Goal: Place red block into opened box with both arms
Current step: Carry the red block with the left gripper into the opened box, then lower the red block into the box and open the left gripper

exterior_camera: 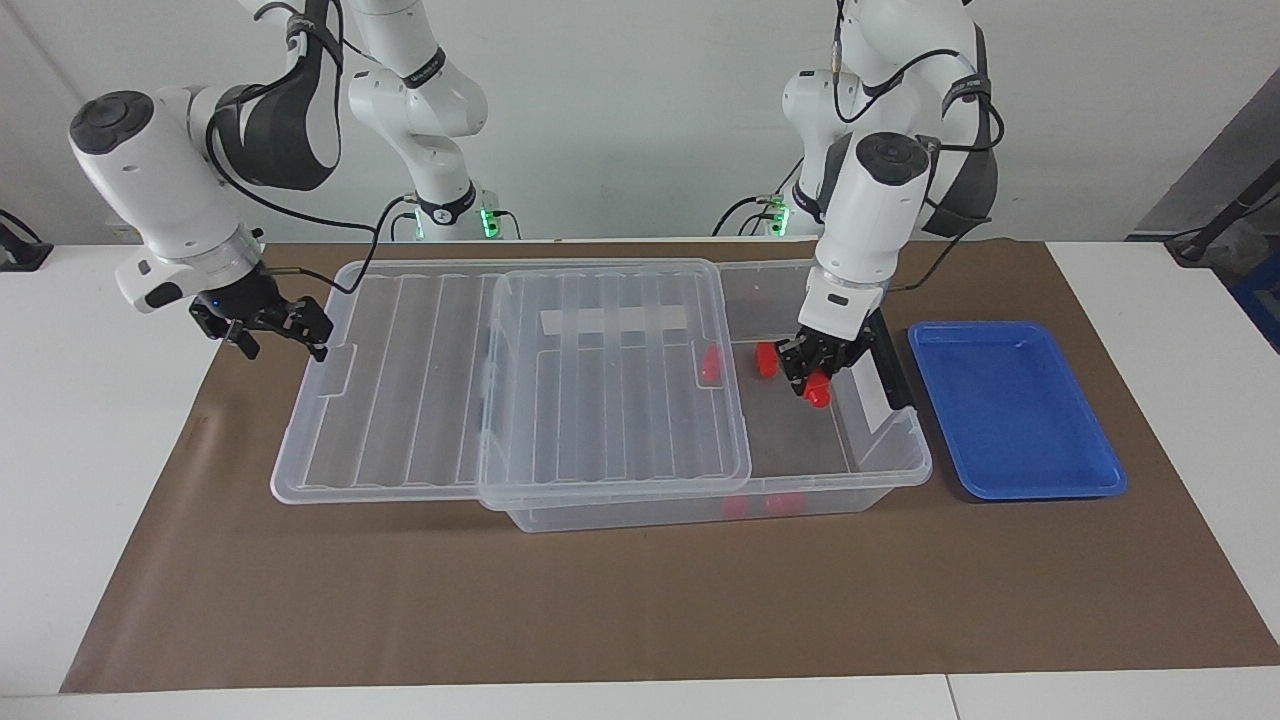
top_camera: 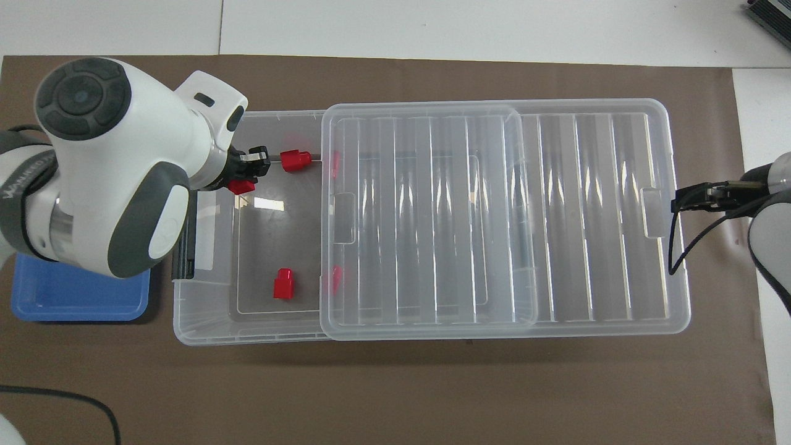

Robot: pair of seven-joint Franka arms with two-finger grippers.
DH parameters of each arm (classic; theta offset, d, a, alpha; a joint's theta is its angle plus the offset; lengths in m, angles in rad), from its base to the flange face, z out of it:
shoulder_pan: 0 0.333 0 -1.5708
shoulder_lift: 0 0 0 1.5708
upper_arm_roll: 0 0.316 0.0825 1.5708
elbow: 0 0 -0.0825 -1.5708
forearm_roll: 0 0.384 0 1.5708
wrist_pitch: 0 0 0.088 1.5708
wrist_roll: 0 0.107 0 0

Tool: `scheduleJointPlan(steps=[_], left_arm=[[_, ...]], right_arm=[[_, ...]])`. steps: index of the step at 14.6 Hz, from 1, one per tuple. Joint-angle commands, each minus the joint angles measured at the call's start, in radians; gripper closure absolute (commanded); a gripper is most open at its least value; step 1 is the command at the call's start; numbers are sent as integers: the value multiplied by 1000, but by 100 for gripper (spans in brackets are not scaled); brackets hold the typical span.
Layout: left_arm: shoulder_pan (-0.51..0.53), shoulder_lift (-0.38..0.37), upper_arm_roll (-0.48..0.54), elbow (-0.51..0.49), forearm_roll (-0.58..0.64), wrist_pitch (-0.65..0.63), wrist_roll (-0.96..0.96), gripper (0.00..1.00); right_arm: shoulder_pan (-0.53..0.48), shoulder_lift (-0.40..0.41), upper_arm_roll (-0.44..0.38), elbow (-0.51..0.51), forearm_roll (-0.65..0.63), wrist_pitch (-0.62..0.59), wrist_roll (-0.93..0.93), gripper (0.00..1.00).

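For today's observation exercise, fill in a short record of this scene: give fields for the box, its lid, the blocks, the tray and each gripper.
box: clear bin, open at the left arm's end
lid: clear ribbed lid, slid toward the right arm's end, still covering part of the box
loose blocks: red ones on the box floor, two in the open part, more showing through the lid
held block: red block in the left gripper, over the open part of the box
tray: blue tray, beside the box, nothing in it
right gripper: open, at the lid's end

Box half open, half covered
The lid (exterior_camera: 600,380) roofs most of the box (exterior_camera: 880,455); only the end by the blue tray (exterior_camera: 1010,410) gives a pincer room from above.
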Motion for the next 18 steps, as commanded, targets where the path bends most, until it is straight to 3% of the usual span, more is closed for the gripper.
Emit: scheduleJointPlan(steps=[1, 5, 13, 18], left_arm=[[2, -64, 10, -143, 10, 105, 0, 100], [17, -23, 10, -172, 10, 136, 51, 100], [-34, 123, 13, -137, 65, 198, 22, 100], [-18, 142, 15, -143, 87, 231, 7, 100]], right_arm=[[43, -26, 4, 24, -15, -38, 62, 2], [63, -66, 19, 43, -15, -89, 106, 2], [85, -33, 36, 253, -82, -290, 126, 1], [82, -45, 35, 263, -64, -307, 157, 1]])
